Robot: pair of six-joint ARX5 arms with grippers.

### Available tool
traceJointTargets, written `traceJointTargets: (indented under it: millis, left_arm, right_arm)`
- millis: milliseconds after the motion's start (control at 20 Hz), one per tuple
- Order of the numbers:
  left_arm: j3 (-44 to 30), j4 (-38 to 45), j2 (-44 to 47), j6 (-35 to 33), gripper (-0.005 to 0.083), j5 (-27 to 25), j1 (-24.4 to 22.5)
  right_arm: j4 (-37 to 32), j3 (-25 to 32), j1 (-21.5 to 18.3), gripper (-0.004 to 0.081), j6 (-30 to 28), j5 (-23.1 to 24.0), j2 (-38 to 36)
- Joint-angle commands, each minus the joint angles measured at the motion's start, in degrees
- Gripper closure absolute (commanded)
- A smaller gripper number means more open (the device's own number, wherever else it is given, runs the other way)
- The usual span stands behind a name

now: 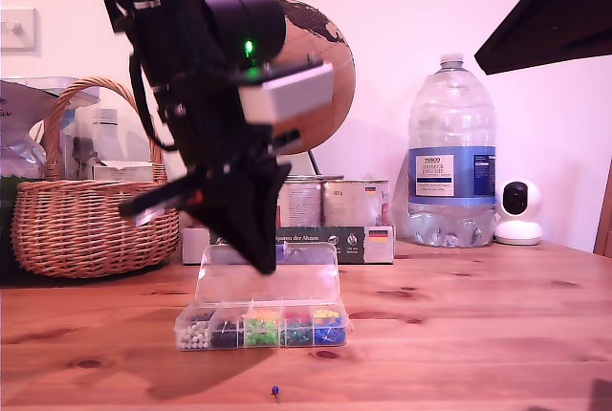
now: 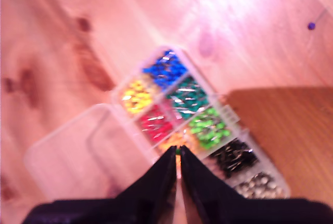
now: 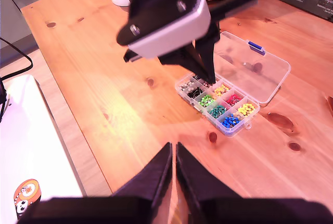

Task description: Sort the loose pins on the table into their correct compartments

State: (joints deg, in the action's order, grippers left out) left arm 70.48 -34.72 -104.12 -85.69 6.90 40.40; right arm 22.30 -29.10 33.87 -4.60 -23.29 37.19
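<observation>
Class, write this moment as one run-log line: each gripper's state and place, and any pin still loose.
first gripper: shut, above pin box | second gripper: shut, away from box | dark pin: loose on table

Our first arm [image 1: 206, 96] is matte black, chunky and angular, with black cables running down its side. There's a round black motor housing [image 1: 246, 21] with a small green light [image 1: 249, 48] glowing on it. Just below sits a white rectangular block [image 1: 285, 92], rounded at the corners, with silver screws showing on the black parts beside it. Both grippers carry slim black fingers [image 2: 161, 174] that taper to points, and the second pair [image 3: 193, 174] looks identical.
</observation>
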Motion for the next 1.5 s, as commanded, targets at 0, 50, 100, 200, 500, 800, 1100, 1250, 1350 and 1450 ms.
traceJointTargets:
  millis: [0,50,100,200,500,800,1100,1250,1350,1450]
  left_arm:
    - [-0.3,-0.3,-1.7,0.2,0.0798,0.1,0.2]
    - [-0.3,-0.5,-1.7,0.2,0.0798,0.1,0.2]
    - [-0.3,-0.9,-1.7,0.2,0.0798,0.1,0.2]
    - [-0.3,-1.8,-2.1,0.2,0.0798,0.1,0.2]
    - [-0.3,-2.4,-2.5,-0.2,0.0798,0.2,0.3]
    - [-0.3,-2.3,-2.5,-0.2,0.0798,0.5,0.3]
    - [-0.3,-1.6,-2.5,-0.2,0.0715,0.6,0.3]
    - [-0.3,-1.4,-2.5,-0.2,0.0715,0.6,0.3]
    - [-0.3,-1.1,-2.5,-0.2,0.0717,0.6,0.3]
    - [-0.2,-1.7,-1.9,-0.2,0.0763,0.5,0.5]
  right_arm:
    - [-0.3,0.4,0.3,0.0783,-0.2,-0.2,0.2]
    - [-0.4,0.4,0.3,0.0783,-0.2,-0.2,0.2]
    - [-0.4,0.4,0.3,0.0783,-0.2,-0.2,0.2]
    - [-0.4,0.4,0.3,0.0783,-0.2,-0.2,0.2]
    - [-0.4,0.4,0.3,0.0783,-0.2,-0.2,0.2]
    - [-0.4,0.4,0.3,0.0783,-0.1,-0.2,0.2]
    - [-0.4,0.4,0.3,0.0783,-0.2,-0.2,0.2]
    - [-0.4,0.4,0.3,0.0783,-0.1,-0.2,0.2]
    - [-0.4,0.4,0.3,0.0783,-0.2,-0.2,0.2]
    - [-0.4,0.4,0.3,0.0783,-0.2,-0.2,0.2]
